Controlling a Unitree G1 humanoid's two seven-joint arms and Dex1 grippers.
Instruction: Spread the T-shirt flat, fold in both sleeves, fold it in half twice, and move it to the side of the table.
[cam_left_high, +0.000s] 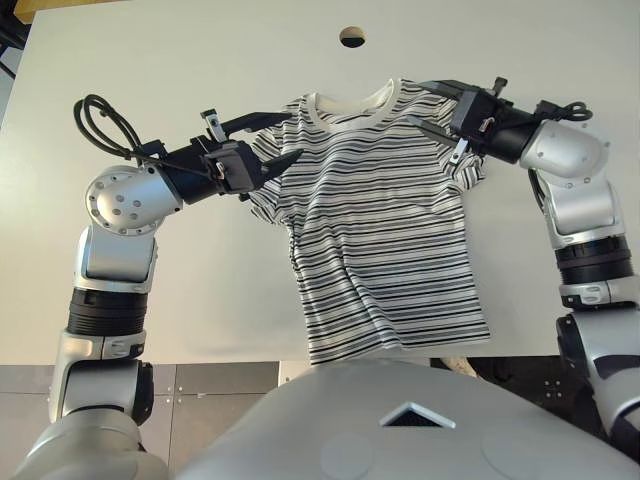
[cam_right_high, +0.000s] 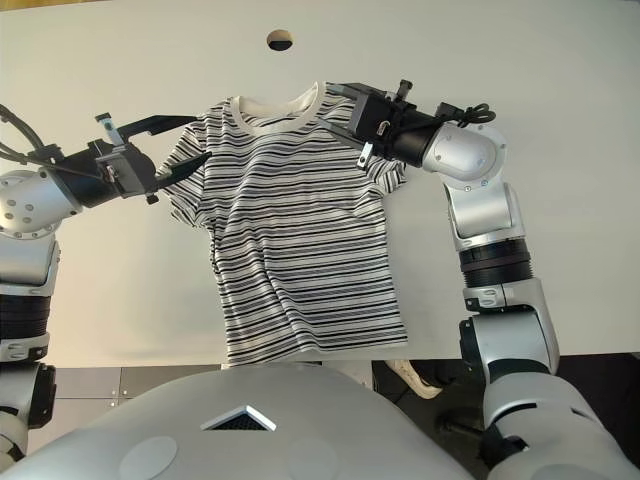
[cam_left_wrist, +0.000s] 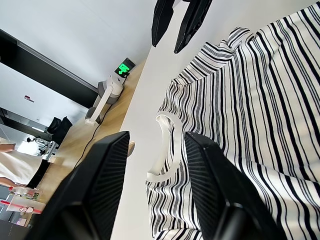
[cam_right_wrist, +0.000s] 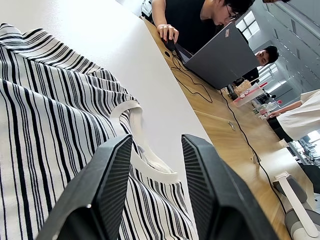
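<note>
- White table (cam_left_high: 150, 300) carries the T-shirt (cam_left_high: 375, 230) mid-table, front up, with its collar toward the cable hole (cam_left_high: 352, 37) and its hem at the near edge.
- You have wide tabletop running out on both sides of it.
- Your left gripper (cam_left_high: 290, 135) hangs at the left sleeve and your right gripper (cam_left_high: 418, 102) at the right shoulder; both are spread wide, gripping nothing.
- Your right wrist view takes in a laptop (cam_right_wrist: 220, 57) on a wooden desk (cam_right_wrist: 225, 125) beyond.

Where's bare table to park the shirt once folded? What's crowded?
Bare table lies left of the T-shirt, from the left gripper to the near edge. There is more to its right, past the right arm, and a far strip beyond the collar, around the hole. Crowded: both shoulders, under the left gripper and right gripper.
</note>
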